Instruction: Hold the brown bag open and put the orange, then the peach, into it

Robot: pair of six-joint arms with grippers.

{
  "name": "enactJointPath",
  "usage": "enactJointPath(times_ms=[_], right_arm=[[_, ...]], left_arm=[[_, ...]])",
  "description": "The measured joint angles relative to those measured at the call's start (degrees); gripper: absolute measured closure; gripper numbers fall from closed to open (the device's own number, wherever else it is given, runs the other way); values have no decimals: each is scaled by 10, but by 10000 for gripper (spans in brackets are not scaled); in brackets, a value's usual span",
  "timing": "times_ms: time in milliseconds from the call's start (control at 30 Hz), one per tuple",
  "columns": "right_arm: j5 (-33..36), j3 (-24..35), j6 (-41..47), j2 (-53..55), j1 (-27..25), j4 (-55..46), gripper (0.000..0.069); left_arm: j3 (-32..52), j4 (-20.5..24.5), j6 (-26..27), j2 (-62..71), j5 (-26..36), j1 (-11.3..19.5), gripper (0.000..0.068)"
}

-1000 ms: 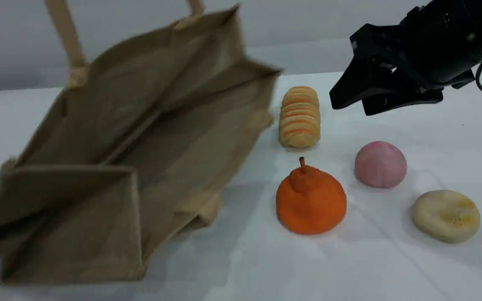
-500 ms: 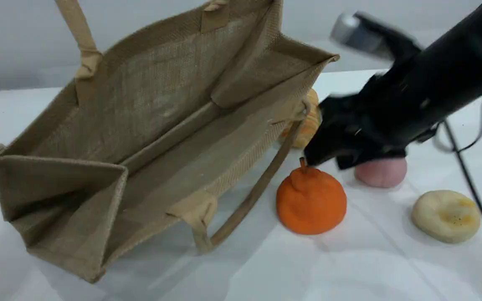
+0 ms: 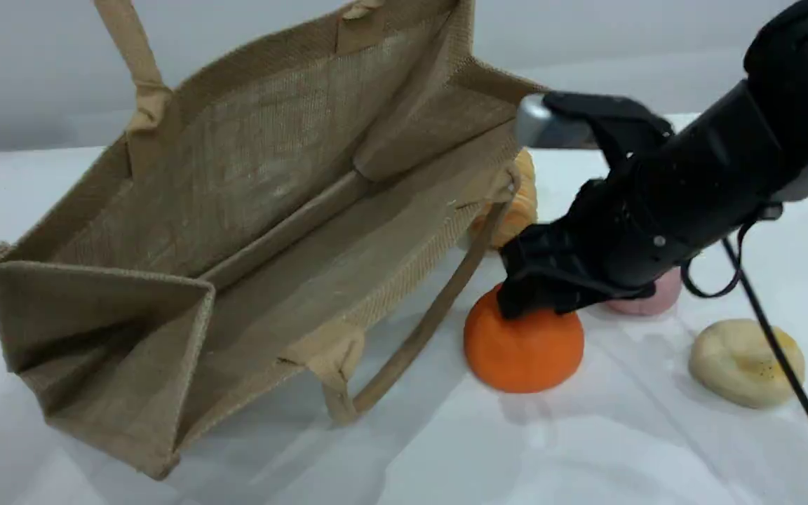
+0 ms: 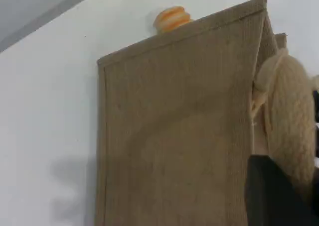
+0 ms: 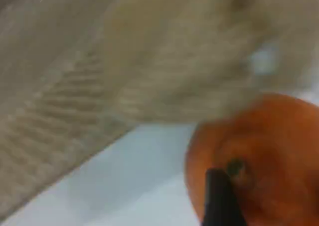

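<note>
White table (image 3: 586,456), plain grey wall (image 3: 25,70)

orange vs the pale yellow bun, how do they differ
The orange is bright and domed; the bun is pale, flatter, dimpled. The right gripper, open, sits over the orange's top; the bun lies untouched. The orange is nearer the brown bag than the bun. Both rest on the table.

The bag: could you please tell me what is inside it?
The bag shows only bare woven walls and floor, no fruit; its folded left end hides a corner. The orange sits outside on the table.
</note>
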Motion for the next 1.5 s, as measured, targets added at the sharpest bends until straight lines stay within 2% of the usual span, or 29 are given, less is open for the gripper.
enactJointPath(times_ms=[167, 233, 333, 400, 433, 500, 767, 900, 1167, 1300, 1500], right_arm=[[13, -22, 0, 43, 3, 0, 330], [13, -28, 0, 55, 3, 0, 352], [15, -28, 0, 51, 3, 1, 471], [12, -27, 0, 41, 3, -1, 597], [4, -27, 0, 33, 3, -2, 635], [-21, -26, 0, 14, 3, -2, 664], [-120, 29, 11, -134, 3, -55, 675], [-132, 65, 15, -225, 3, -54, 675], [-6, 76, 56, -353, 3, -40, 673], [55, 76, 60, -336, 4, -40, 673], [78, 76, 60, -301, 4, -16, 673]], left_arm=[[0, -2, -3, 0, 0, 0, 608], [0, -3, -5, 0, 0, 0, 608], [0, -4, -9, 0, 0, 0, 608], [0, -4, -9, 0, 0, 0, 608], [0, -4, -9, 0, 0, 0, 608], [0, -4, -9, 0, 0, 0, 608], [0, -4, -9, 1, 0, 0, 608], [0, -4, -9, 1, 0, 0, 608], [0, -42, 17, 1, 0, 0, 608], [0, -49, 17, 0, 0, 0, 608], [0, -63, 17, -1, 0, 0, 608]])
